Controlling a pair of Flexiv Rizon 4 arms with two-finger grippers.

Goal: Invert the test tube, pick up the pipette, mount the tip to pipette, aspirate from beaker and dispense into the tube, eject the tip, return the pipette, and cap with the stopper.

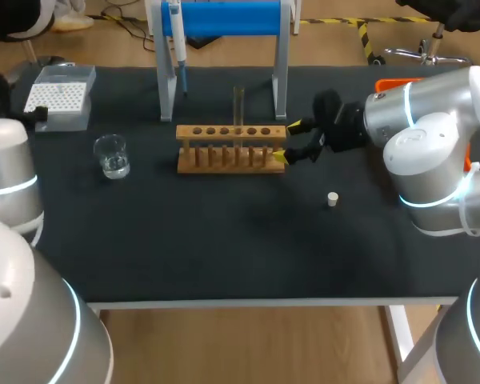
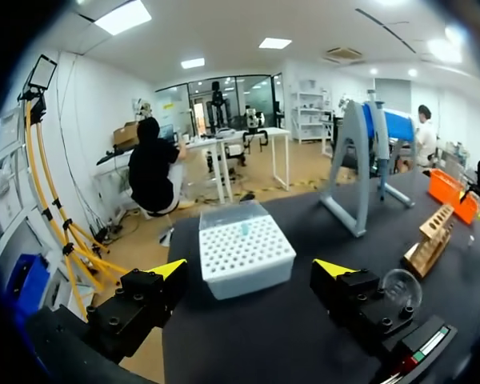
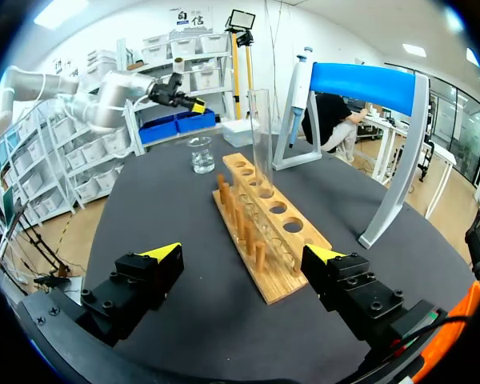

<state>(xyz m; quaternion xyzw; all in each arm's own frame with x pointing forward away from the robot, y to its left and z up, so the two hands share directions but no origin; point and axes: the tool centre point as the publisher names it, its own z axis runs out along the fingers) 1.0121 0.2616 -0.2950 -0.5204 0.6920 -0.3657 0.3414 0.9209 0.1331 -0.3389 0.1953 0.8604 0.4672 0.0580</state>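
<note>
On the worktop [image 1: 224, 248], start from the wooden rack [image 1: 231, 132]. With right jaws apart at its right end and left jaws apart well to its left, probably best to approach level and close squarely on the test tube [image 1: 238, 108] upright in it, sparing the stopper [image 1: 333, 198] nearby.

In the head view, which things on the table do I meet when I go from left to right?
From the left: white pipette tip box → clear glass beaker → wooden test tube rack → right gripper with yellow tips → small white stopper.
</note>
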